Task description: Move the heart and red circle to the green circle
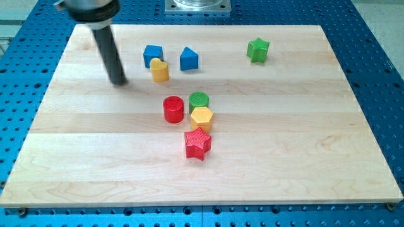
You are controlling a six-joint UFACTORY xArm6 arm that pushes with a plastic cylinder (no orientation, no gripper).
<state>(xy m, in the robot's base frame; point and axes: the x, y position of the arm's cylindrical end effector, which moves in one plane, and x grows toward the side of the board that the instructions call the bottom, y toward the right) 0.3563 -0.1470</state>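
Tip (118,82) down on the board (303,151) at ten o'clock from centre, touching no block; plain rod, nothing to open or close, nothing held. Yellow heart (160,70) at three o'clock from tip, near but apart. Blue cube (153,55) just at eleven o'clock of heart, touching or nearly so. Blue house-shaped block (189,59) at two o'clock of heart, apart. Green circle (199,100) near centre. Red circle (173,109) just at eight o'clock of green circle, close beside. Yellow hexagon (202,118) at six o'clock of green circle, touching. Red star (197,144) below hexagon. Green star (257,50) at one o'clock, well apart.
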